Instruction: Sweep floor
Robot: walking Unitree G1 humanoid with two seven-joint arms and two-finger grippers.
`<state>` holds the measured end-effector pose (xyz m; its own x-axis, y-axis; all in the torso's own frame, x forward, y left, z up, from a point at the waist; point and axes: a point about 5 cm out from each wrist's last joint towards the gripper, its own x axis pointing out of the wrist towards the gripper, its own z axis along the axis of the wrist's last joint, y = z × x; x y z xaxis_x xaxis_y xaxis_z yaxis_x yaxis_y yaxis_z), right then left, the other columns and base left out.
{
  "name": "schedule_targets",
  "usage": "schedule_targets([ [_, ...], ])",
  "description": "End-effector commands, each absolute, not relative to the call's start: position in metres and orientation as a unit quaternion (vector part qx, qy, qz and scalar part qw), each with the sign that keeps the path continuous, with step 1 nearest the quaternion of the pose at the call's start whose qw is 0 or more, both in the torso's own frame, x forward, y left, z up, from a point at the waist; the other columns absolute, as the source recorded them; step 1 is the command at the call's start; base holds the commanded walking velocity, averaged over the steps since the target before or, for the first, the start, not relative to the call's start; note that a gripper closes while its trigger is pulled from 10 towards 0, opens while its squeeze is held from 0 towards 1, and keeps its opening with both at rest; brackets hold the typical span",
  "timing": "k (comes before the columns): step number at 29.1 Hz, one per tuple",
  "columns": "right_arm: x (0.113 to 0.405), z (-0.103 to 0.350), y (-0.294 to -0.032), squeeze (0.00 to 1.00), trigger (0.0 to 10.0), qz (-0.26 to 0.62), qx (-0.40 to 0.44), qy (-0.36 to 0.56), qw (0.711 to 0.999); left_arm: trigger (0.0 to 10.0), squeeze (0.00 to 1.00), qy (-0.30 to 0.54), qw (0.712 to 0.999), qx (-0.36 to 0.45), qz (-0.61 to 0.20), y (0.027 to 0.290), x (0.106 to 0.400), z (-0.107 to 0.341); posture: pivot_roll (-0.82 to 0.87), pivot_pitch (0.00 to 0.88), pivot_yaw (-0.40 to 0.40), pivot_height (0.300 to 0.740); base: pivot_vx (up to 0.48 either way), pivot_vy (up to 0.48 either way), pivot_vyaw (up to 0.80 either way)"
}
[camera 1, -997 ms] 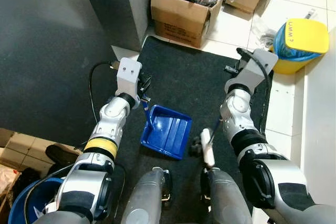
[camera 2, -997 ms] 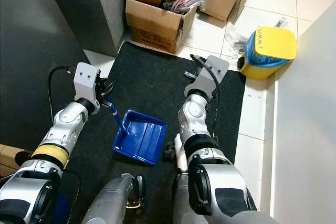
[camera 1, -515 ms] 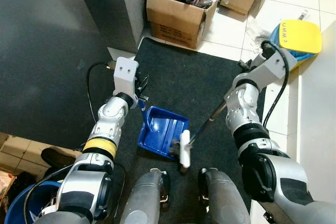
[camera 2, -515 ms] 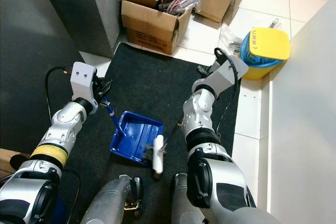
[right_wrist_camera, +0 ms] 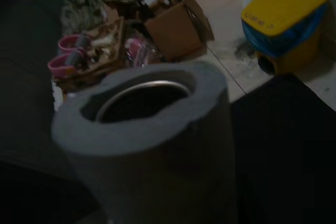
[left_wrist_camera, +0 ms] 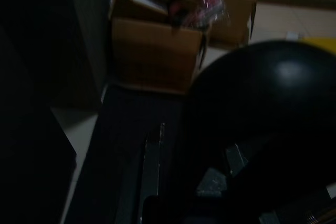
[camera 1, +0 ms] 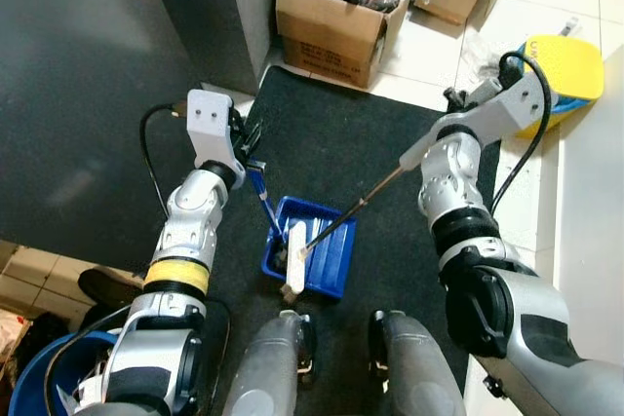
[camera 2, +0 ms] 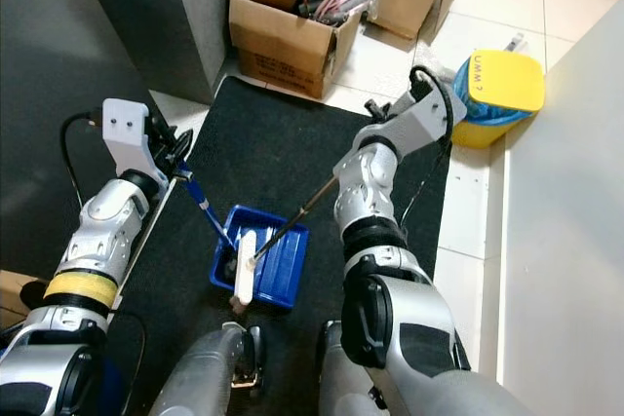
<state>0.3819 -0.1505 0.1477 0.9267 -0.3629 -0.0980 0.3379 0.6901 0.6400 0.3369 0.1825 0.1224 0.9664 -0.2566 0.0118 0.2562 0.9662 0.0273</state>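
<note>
I had the blue dustpan point(camera 1: 312, 258) sitting on the black mat point(camera 1: 336, 158), just ahead of the robot's feet. Left pincer point(camera 1: 252, 148) was clenched on the dustpan's blue handle point(camera 1: 263, 200), which ran up at a slant from the pan. Right pincer point(camera 1: 458, 112) was up near the yellow bin point(camera 1: 565, 70); couldn't tell whether its fingers were closed, but the broom's thin shaft point(camera 1: 361, 204) ran from it down into the pan, and the white brush head point(camera 1: 294, 258) lay across the pan's left side. Cardboard boxes point(camera 1: 336, 21) sat beyond the mat on the tile floor point(camera 1: 429, 56).
</note>
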Motion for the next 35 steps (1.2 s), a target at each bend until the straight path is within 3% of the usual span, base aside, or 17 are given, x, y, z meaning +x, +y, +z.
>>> schedule_targets([
  [1, 0.386, 0.175, -0.165, 0.00, 10.0, -0.179, 0.351, -0.067, 0.917, 10.0, 0.00, -0.042, 0.992, -0.005, -0.118, 0.191, 0.334, 0.136, 0.01, 0.089, -0.024, 0.740, 0.000, 0.000, 0.00],
  [3, 0.386, 0.203, -0.180, 0.00, 10.0, -0.170, 0.351, -0.116, 0.913, 10.0, 0.00, -0.046, 0.993, -0.005, -0.106, 0.196, 0.331, 0.138, 0.01, 0.085, -0.030, 0.740, 0.000, 0.000, 0.00],
  [7, 0.374, 0.264, -0.241, 0.00, 10.0, -0.187, 0.369, -0.207, 0.887, 10.0, 0.00, -0.043, 0.997, -0.013, -0.065, 0.200, 0.329, 0.131, -0.03, 0.076, -0.045, 0.740, 0.000, 0.000, 0.00],
  [12, 0.367, 0.269, -0.264, 0.00, 10.0, -0.210, 0.356, -0.221, 0.883, 10.0, 0.00, -0.038, 0.998, -0.021, -0.056, 0.199, 0.330, 0.129, -0.04, 0.070, -0.046, 0.740, 0.000, 0.000, 0.00],
  [16, 0.352, 0.259, -0.299, 0.00, 10.0, -0.255, 0.266, -0.226, 0.902, 10.0, 0.00, -0.035, 0.998, -0.043, -0.031, 0.205, 0.332, 0.130, -0.06, 0.063, -0.039, 0.740, 0.000, 0.000, 0.00],
  [23, 0.344, 0.232, -0.304, 0.00, 10.0, -0.278, 0.182, -0.197, 0.922, 10.0, 0.00, -0.051, 0.996, -0.074, -0.023, 0.218, 0.327, 0.144, -0.05, 0.064, -0.034, 0.740, 0.000, 0.000, 0.00],
  [26, 0.337, 0.240, -0.312, 0.00, 10.0, -0.320, 0.074, -0.233, 0.915, 10.0, 0.00, -0.055, 0.992, -0.090, -0.071, 0.217, 0.315, 0.158, -0.03, 0.070, -0.025, 0.740, 0.000, 0.000, 0.00],
  [28, 0.337, 0.243, -0.313, 0.00, 10.0, -0.326, 0.049, -0.237, 0.914, 10.0, 0.00, -0.055, 0.990, -0.095, -0.086, 0.216, 0.311, 0.161, -0.02, 0.055, -0.025, 0.740, 0.000, 0.000, 0.00],
  [31, 0.338, 0.240, -0.311, 0.00, 10.0, -0.325, 0.043, -0.233, 0.916, 10.0, 0.00, -0.054, 0.989, -0.097, -0.093, 0.215, 0.309, 0.162, -0.02, 0.055, -0.025, 0.740, 0.000, 0.000, 0.00],
  [35, 0.345, 0.203, -0.300, 0.00, 10.0, -0.302, 0.119, -0.165, 0.931, 10.0, 0.00, -0.057, 0.987, -0.120, -0.093, 0.211, 0.305, 0.172, 0.01, 0.048, -0.028, 0.740, 0.000, 0.000, 0.00],
])
